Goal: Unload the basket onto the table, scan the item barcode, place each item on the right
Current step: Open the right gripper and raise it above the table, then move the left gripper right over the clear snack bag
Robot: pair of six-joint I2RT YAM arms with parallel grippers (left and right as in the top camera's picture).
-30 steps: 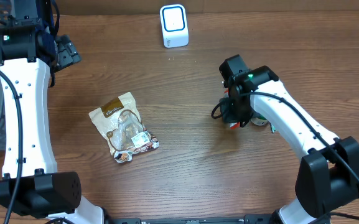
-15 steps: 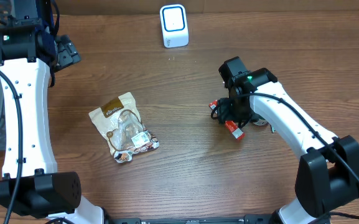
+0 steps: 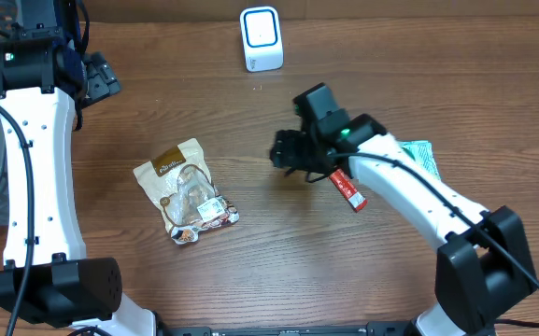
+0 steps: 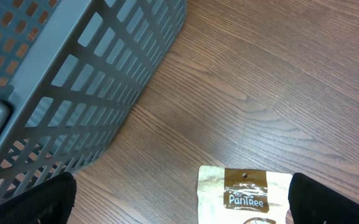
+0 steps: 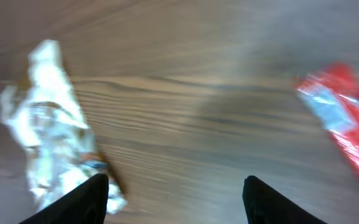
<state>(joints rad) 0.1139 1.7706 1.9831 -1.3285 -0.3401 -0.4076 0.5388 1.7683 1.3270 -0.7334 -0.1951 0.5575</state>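
— Left pincer [image 3: 104,79], condition?

— Spread to its full width, holding nothing. It hangs at the far left of the table [image 3: 278,261], beside a grey slatted basket [image 4: 73,93]. In its own camera the two fingers sit at the bottom corners, far apart.

— Items for scanning?

— Snack pouch [image 3: 185,191], tan with a brown "PanTree" label, lies flat on the wood left of centre, touched by neither arm. White scanner [image 3: 261,39] stands at the back edge, near the middle, well apart from the pouch.

— Right pincer [image 3: 283,151]?

— Jaws parted, nothing gripped. It hovers near the table's centre, between the pouch and a red packet [image 3: 348,191]. Its camera is blurred, yet it shows the fingers apart over bare wood, with the pouch to one side and the red packet to the other.

— Red packet, position?

— Flat on the table just right of that pincer, partly under the forearm and free of the fingers. Further right, a green-and-white packet [image 3: 420,154] shows partly from behind the arm.
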